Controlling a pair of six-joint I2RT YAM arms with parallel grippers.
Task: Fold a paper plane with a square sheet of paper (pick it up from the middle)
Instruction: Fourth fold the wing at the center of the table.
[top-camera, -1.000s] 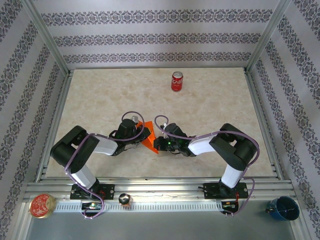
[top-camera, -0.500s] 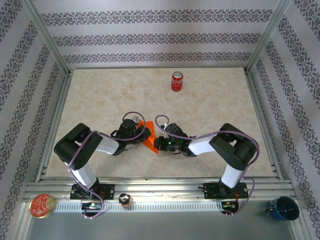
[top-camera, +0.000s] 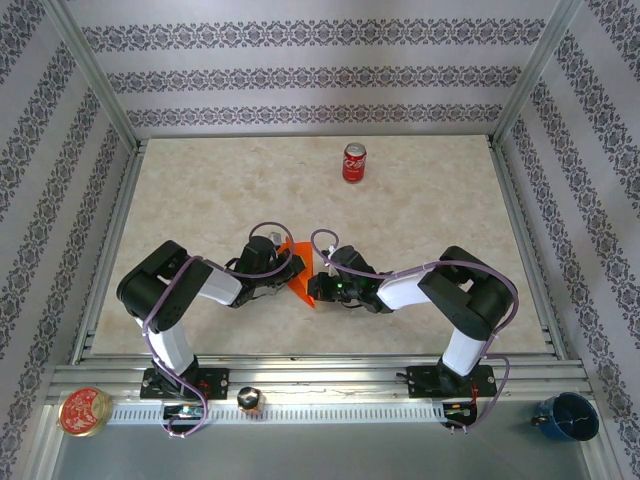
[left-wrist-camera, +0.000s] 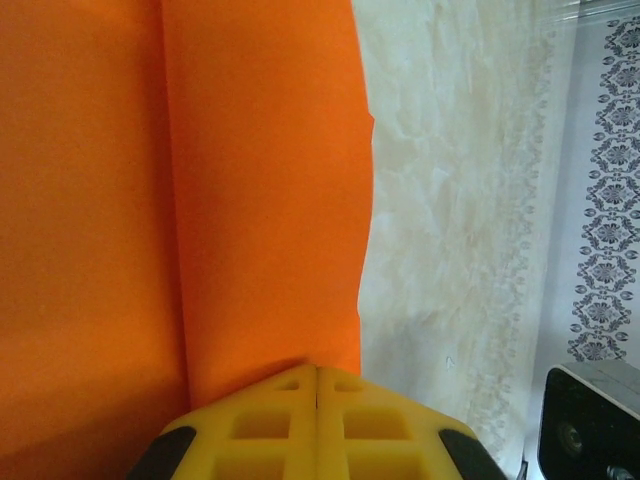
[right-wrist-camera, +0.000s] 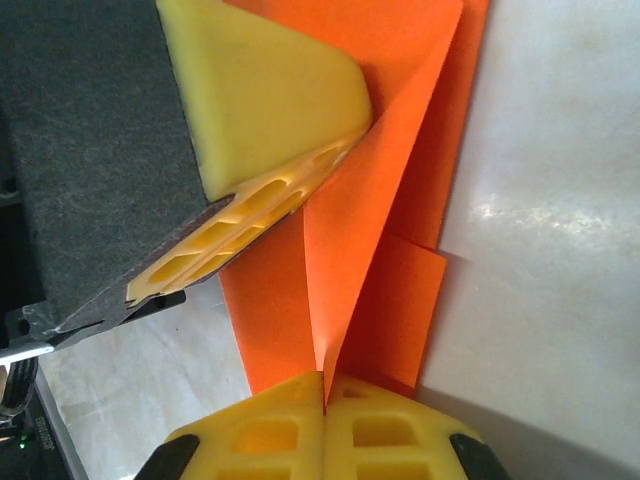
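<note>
Pinching a raised fold of the thin, bright orange sheet of paper (right-wrist-camera: 395, 120), the right jaws are closed, with the crease caught in the seam between their yellow pads (right-wrist-camera: 365, 405). The left jaws are closed too, pad against pad. Their tips meet the edge of a folded layer, and one yellow left finger (right-wrist-camera: 260, 90) lies flat along the fold. I cannot tell whether any paper sits between them or they merely press on it. The sheet is partly folded and not yet a dart. It lies on the marble-patterned desk (top-camera: 200, 200), well on the near side of the red soda can (top-camera: 354, 162) and slightly to its left.

The likeliest trouble from here, in my judgement, is a skewed crease. With both sets of jaws so close together on a thin sheet, a pull by the right jaws while the left jaws press could drag the layers out of line, wrinkle them, or tear the paper at the pinch. The wavy free edge seen from the left wrist suggests the layers sit a little loose. A slip from the right jaws would let the flap spring back.

From above, the black wrist housings (top-camera: 345, 285) cover most of the sheet, so its outline and fold count are hard to read. Each wrist view cuts the paper off at the frame.
</note>
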